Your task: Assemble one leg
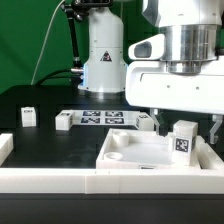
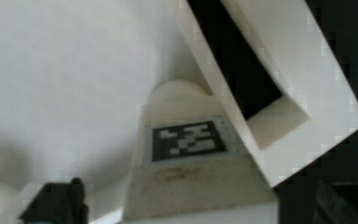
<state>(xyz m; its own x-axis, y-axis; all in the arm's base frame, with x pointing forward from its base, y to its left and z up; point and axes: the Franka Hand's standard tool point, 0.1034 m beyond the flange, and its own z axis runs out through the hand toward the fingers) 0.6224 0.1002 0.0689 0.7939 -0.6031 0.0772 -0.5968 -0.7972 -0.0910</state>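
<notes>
A leg (image 1: 185,141), a small white block with a black-and-white tag, stands upright on the large flat white panel (image 1: 140,157) near its right end in the exterior view. My gripper (image 1: 186,125) is lowered over this leg with one finger on each side. In the wrist view the leg (image 2: 190,140) stands between the two dark fingertips (image 2: 55,200), with a gap showing on each side. The jaws are open and do not touch the leg. Three more legs (image 1: 28,116) (image 1: 64,122) (image 1: 147,124) lie on the black table behind.
The marker board (image 1: 100,119) lies on the table behind the panel. A raised white border (image 1: 60,180) runs along the front and left, and its wall shows in the wrist view (image 2: 291,100). The arm's base (image 1: 103,55) stands at the back.
</notes>
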